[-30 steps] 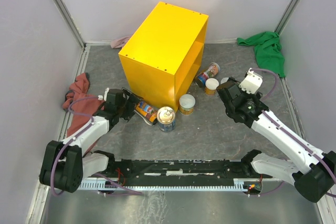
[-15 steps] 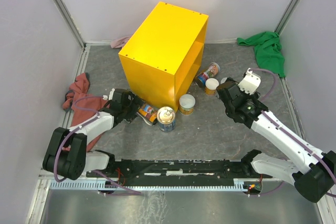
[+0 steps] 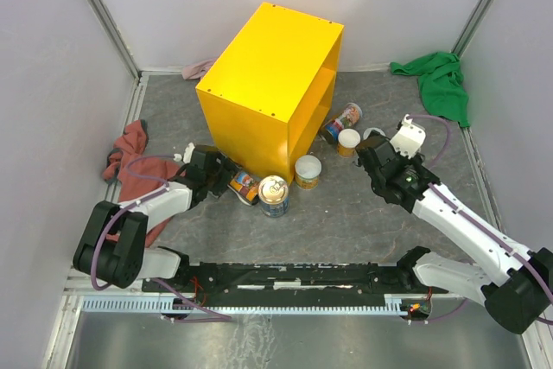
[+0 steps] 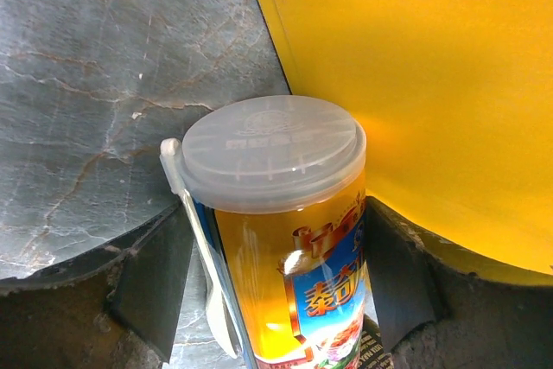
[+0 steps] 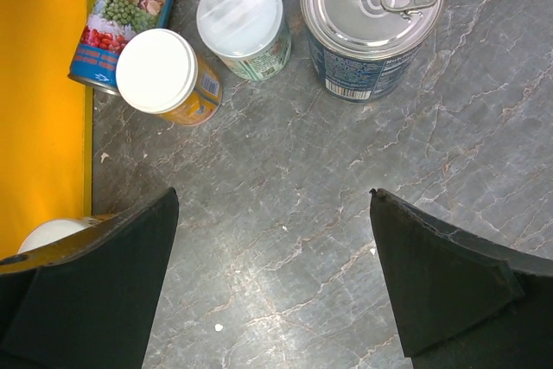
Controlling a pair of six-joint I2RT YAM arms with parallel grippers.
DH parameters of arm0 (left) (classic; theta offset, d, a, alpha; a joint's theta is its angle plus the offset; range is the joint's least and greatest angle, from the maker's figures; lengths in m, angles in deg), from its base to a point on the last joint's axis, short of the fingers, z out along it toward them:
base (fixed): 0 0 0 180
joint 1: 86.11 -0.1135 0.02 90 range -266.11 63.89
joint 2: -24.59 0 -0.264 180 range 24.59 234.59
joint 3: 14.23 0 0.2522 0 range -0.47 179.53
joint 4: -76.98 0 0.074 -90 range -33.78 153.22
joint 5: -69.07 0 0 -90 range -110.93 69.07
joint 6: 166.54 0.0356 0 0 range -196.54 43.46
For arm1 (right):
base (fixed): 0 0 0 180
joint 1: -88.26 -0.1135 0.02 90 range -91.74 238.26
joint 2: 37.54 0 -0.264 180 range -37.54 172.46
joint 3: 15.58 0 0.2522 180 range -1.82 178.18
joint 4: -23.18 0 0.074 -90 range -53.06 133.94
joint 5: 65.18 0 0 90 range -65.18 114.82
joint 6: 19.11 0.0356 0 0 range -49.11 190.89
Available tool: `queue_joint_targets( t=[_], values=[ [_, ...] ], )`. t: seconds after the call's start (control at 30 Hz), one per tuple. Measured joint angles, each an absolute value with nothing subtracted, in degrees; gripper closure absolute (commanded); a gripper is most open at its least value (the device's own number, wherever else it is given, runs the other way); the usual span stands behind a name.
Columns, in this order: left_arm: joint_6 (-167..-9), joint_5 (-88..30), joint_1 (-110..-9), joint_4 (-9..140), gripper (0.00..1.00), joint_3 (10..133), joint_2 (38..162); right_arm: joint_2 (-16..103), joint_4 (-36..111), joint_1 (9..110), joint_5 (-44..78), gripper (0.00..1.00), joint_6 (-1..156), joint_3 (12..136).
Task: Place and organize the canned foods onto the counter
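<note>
The yellow counter [image 3: 268,84] stands mid-floor, its top bare. A tall orange can [image 3: 243,186] lies at its near corner. My left gripper [image 3: 224,177] is closed on this can [image 4: 285,239], with a finger on either side just below its clear lid. A blue silver-topped can [image 3: 274,194] and a short white-lidded can [image 3: 308,170] stand near it. My right gripper [image 3: 373,160] is open and empty above the floor [image 5: 276,257]. Ahead of it are a silver-topped can [image 5: 373,19], two white-lidded cans [image 5: 242,23] [image 5: 164,75] and a lying can [image 5: 130,6].
A green cloth [image 3: 436,79] lies at the back right, a red cloth [image 3: 130,149] by the left wall, and a pink cloth [image 3: 197,68] behind the counter. White walls enclose the floor. The counter's open shelved side faces right [image 5: 39,84].
My left gripper has closed on the lying orange can. The right arm has barely shifted.
</note>
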State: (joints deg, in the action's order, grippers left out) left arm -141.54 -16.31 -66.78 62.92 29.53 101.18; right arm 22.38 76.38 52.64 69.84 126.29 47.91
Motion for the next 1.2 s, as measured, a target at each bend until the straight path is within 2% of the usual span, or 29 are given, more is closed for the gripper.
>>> queue_joint_targets(
  t=[0.2, 0.27, 0.8, 1.2],
  values=[
    [-141.06, -16.07, -66.61, 64.28, 0.79, 28.72, 100.61, 21.00, 76.43, 52.64, 68.53, 0.00, 126.09, 47.89],
    [-140.73, -15.98, -66.52, 65.24, 0.96, 27.81, 99.85, 20.19, 76.41, 52.64, 68.07, 0.01, 125.98, 47.67],
    [-130.80, -13.47, -65.43, 57.44, 0.97, 24.53, 83.85, 12.35, 73.02, 52.64, 63.67, 0.07, 122.33, 39.85],
    [-125.67, -10.49, -63.59, 53.02, 0.97, 24.55, 76.88, 4.08, 70.66, 52.62, 56.57, 0.10, 119.47, 35.78]
  ],
)
